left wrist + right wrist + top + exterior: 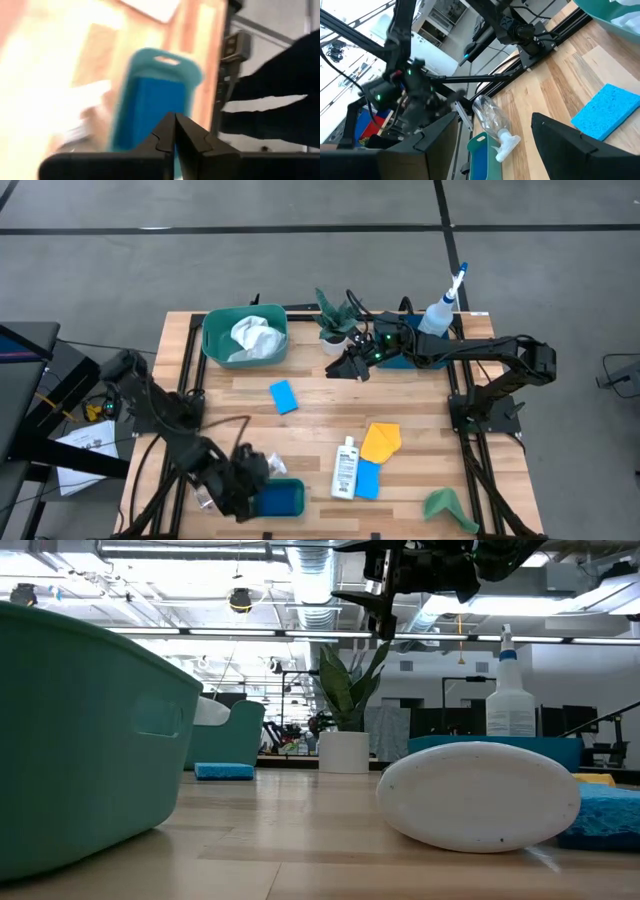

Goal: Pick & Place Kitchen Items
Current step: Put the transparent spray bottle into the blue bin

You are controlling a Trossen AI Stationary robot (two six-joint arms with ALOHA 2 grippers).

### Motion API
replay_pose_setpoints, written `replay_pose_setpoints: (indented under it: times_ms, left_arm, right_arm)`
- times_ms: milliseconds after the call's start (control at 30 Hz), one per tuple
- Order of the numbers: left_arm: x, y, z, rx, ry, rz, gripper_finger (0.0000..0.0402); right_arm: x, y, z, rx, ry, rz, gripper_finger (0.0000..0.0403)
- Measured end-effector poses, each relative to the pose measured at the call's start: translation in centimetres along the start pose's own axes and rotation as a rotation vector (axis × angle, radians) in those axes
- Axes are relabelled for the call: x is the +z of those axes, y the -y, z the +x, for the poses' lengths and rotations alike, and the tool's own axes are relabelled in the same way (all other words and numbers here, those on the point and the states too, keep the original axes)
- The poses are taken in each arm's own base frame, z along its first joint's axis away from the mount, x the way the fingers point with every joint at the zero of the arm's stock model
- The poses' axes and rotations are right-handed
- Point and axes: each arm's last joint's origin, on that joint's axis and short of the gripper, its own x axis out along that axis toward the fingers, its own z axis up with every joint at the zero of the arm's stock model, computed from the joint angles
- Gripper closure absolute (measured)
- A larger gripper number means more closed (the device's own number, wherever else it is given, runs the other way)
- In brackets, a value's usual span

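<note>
Wooden bench [310, 425] filled the high view's centre. The left hand [232, 480], clenched with nothing visible between its fingers, sat at lower left beside a small teal tub [279, 499]. The right hand [350, 366] hung spread above the upper middle, grasping nothing. A white cloth [252, 336] lay in the large teal tub [243, 337] at upper left; a blue sponge [283, 396] lay alone in the middle with bare wood around it. A small white bottle [346, 468], yellow cloth [381, 442] and green cloth [447, 505] sat at lower right.

Low view: the white bottle [478, 796] filled the foreground, a spray bottle [510, 692] upright behind.

Left wrist view: blurred; closed fingertips [175, 134] before the tub [157, 95].

Right wrist view: a clear spray bottle [492, 122] lay at lower centre, the sponge [607, 110] at right.
</note>
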Motion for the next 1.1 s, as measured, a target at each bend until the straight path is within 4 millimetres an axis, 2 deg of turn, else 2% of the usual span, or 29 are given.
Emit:
replay_pose_setpoints:
  times_ms: [133,267,433,533,667,833,1100]
  left_arm:
    - [1.3,-2.5,-2.4,0.043,-0.029,-0.086,0.0347]
    - [3.5,-5.0,-3.6,0.061,-0.016,-0.167,0.0260]
    - [5.5,-7.6,-2.5,0.029,-0.122,-0.094,0.0139]
    - [5.7,-8.8,-0.7,-0.086,-0.200,-0.069,0.0095]
    - [4.5,-10.4,1.5,-0.214,-0.293,-0.029,0.0083]
    - [2.5,-13.0,4.0,-0.227,-0.354,-0.068,0.0098]
    - [0.1,-15.2,6.3,-0.252,-0.352,-0.163,0.0113]
  right_arm:
    - [0.0,0.0,0.0,0.000,0.005,-0.003,0.0159]
    - [0.1,-0.1,0.0,0.003,0.012,-0.008,0.0159]
    - [0.1,-0.1,0.0,0.003,0.013,-0.009,0.0159]
    - [0.1,-0.1,0.0,0.003,0.012,-0.008,0.0159]
    - [0.0,-0.2,0.1,0.009,0.004,-0.013,0.0159]
    - [-0.5,-0.3,0.3,0.005,-0.024,-0.017,0.0159]
    - [-0.9,-0.5,0.6,0.003,-0.046,-0.010,0.0159]
